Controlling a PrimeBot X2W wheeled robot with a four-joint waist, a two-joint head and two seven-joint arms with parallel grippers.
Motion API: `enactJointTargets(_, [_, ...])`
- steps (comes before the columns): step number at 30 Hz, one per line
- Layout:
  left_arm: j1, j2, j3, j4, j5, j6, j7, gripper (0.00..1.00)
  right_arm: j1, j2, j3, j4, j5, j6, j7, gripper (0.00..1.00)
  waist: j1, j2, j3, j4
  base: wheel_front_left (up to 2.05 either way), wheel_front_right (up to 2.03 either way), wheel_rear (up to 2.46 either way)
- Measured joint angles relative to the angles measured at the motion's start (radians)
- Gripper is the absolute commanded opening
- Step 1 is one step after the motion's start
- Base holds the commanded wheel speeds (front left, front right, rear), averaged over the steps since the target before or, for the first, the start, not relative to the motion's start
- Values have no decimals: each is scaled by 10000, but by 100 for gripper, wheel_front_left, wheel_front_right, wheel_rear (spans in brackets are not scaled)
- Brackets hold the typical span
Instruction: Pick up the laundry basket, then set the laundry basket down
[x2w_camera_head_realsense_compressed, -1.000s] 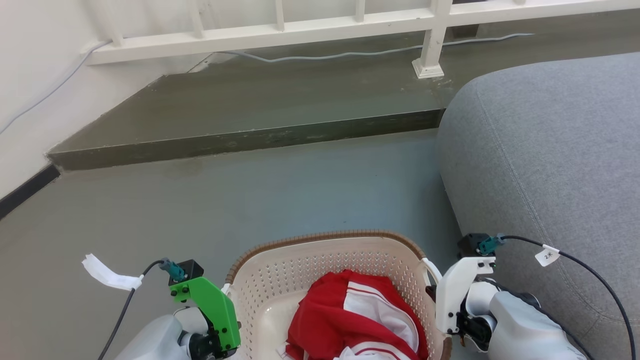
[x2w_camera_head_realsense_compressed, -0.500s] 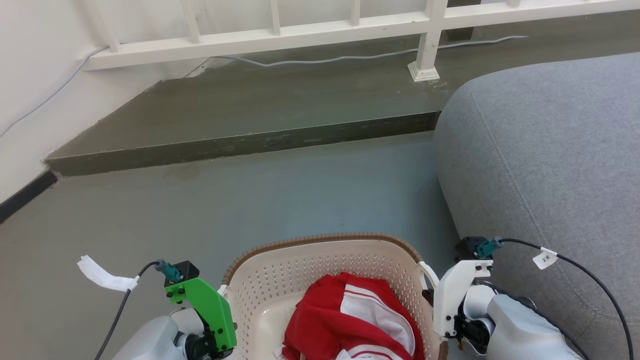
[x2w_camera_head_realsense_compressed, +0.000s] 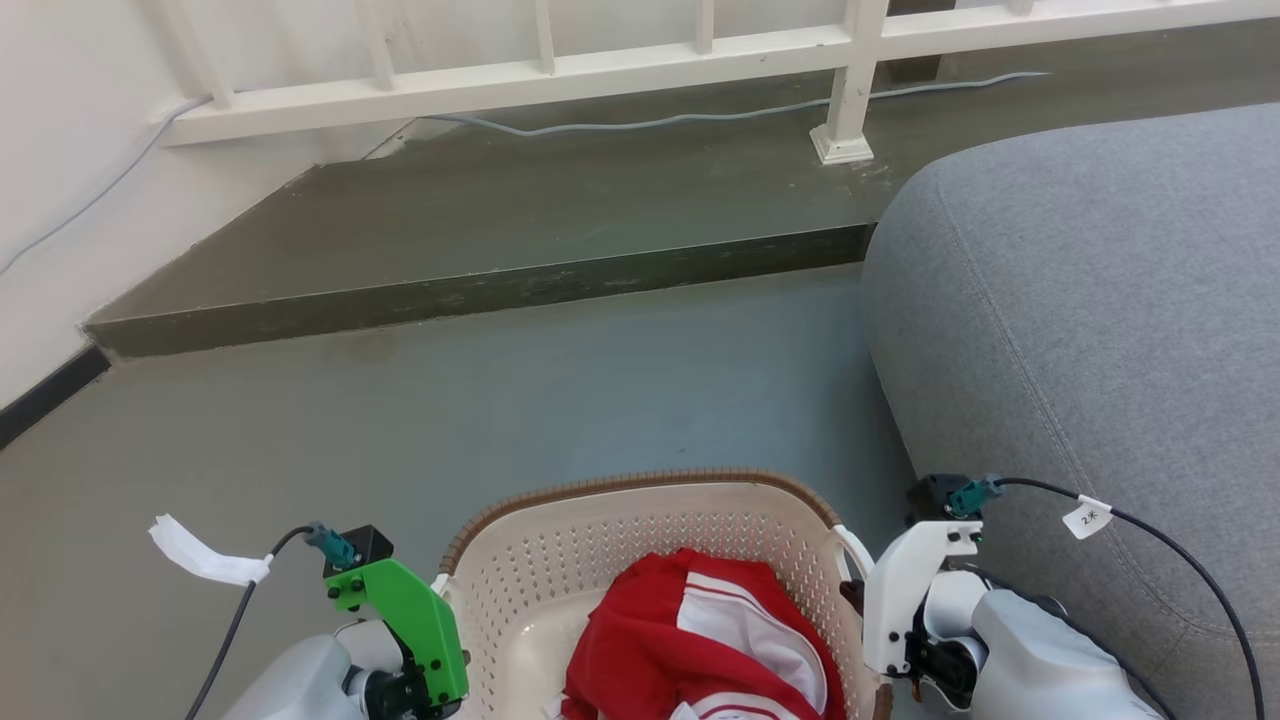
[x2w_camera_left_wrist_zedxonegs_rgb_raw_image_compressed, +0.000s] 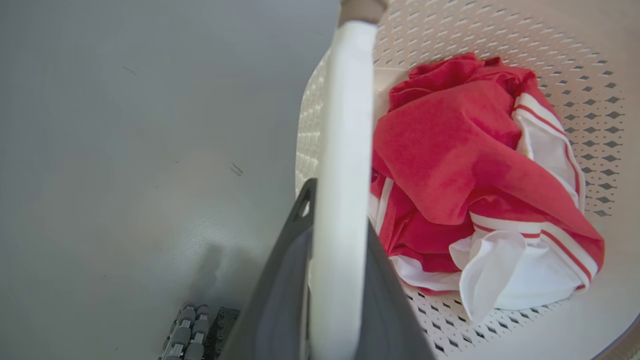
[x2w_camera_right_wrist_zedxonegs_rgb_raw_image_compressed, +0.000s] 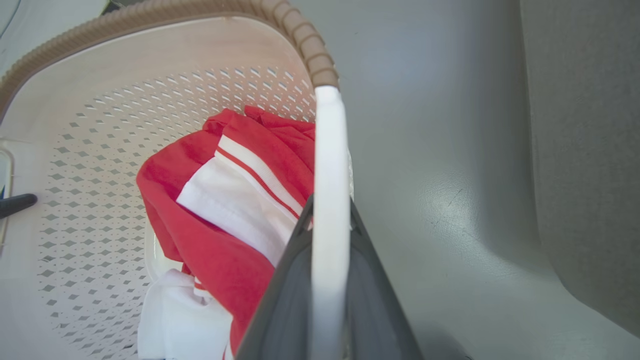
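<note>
- The laundry basket (x2w_camera_head_realsense_compressed: 640, 482), a cream-white perforated plastic tub with a brown woven-look rim, sits between the two arms at the near edge of the head view. It is over the grey floor (x2w_camera_head_realsense_compressed: 600, 400) and close to the grey fabric sofa (x2w_camera_head_realsense_compressed: 1100, 300) on the robot's right. Whether its base is clear of the floor cannot be told.
- The left end effector (x2w_camera_left_wrist_zedxonegs_rgb_raw_image_compressed: 337, 220) is clamped narrow on the left white loop handle (x2w_camera_left_wrist_zedxonegs_rgb_raw_image_compressed: 345, 125), with a dark finger pressed to each side.
- The right end effector (x2w_camera_right_wrist_zedxonegs_rgb_raw_image_compressed: 330, 210) grips the right white loop handle (x2w_camera_right_wrist_zedxonegs_rgb_raw_image_compressed: 327, 175) in the same way.
- Risk: the handles look smooth and thin, so one could slide through the fingers if the arms rise or lower unevenly.
- Risk: a tilt would likely shift the crumpled red-and-white garment (x2w_camera_head_realsense_compressed: 700, 650) towards the low side and add to the lean.
- Risk: with the sofa so near, a drift to the right could catch the rim or the right arm's cable against the cushion.
- The head view shows the sofa, the raised dark step (x2w_camera_head_realsense_compressed: 500, 220) and the open floor ahead, but the fingers lie near its bottom edge.
- The wrist views show both grips closely, and the left one shows the garment's white folds.
</note>
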Motion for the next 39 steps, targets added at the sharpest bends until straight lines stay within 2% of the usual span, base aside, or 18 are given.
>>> enactJointTargets(12, [0, 13, -21, 125, 0, -6, -121, 0, 0, 6, 117, -59, 159, 0, -94, 0, 0, 0, 5, -31, 0, 0, 0])
enactJointTargets(22, [-7, 29, -71, 268, 40, -4, -642, 0, -4, 29, 192, -94, 203, 0, -468, 0, 0, 0, 292, -46, 0, 0, 0])
enactJointTargets(30, [-184, -19, -81, 263, 213, 27, -1225, 0, -160, 31, 192, -100, 196, -19, -1009, 0, 0, 0, 886, -10, 0, 0, 0])
enactJointTargets(39, [-983, -33, -92, 140, 428, 196, -2057, 0, -873, 8, 128, -192, 136, -153, -1753, 0, 0, 0, 2102, 116, 0, 0, 0])
